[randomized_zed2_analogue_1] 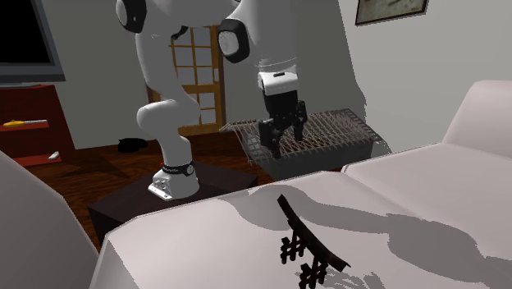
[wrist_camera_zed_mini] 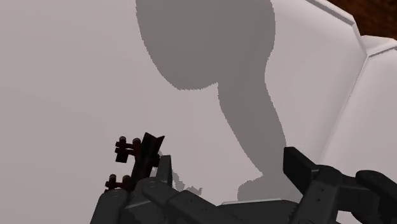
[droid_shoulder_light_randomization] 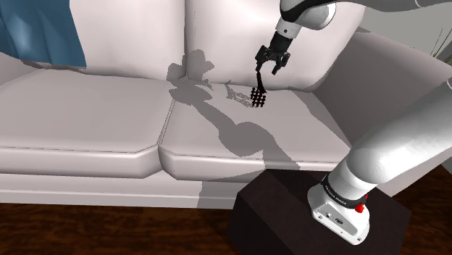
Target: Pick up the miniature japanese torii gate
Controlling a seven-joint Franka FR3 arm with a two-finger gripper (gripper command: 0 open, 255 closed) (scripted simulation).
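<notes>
Torii gate (droid_shoulder_light_randomization: 258,96) is parked on the sofa cushion (droid_shoulder_light_randomization: 217,127), right of frame centre by the backrest. Gripper (droid_shoulder_light_randomization: 269,67) is hung just above it, fingers spread wide and empty, probably so it can be lowered around the beam.

A white sofa (droid_shoulder_light_randomization: 87,109) carries a blue cloth (droid_shoulder_light_randomization: 43,32), possibly a throw, at one end; dark wooden floor (droid_shoulder_light_randomization: 109,224) lies below.

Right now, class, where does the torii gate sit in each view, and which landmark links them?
Shoulder view: torii gate right of centre, just below the claw.
Second exterior view: torii gate at bottom centre, against the white sofa seat.
Wrist view: torii gate beside one claw finger, outside the gap.
Shared landmark: the arm's shadow on the seat.
</notes>
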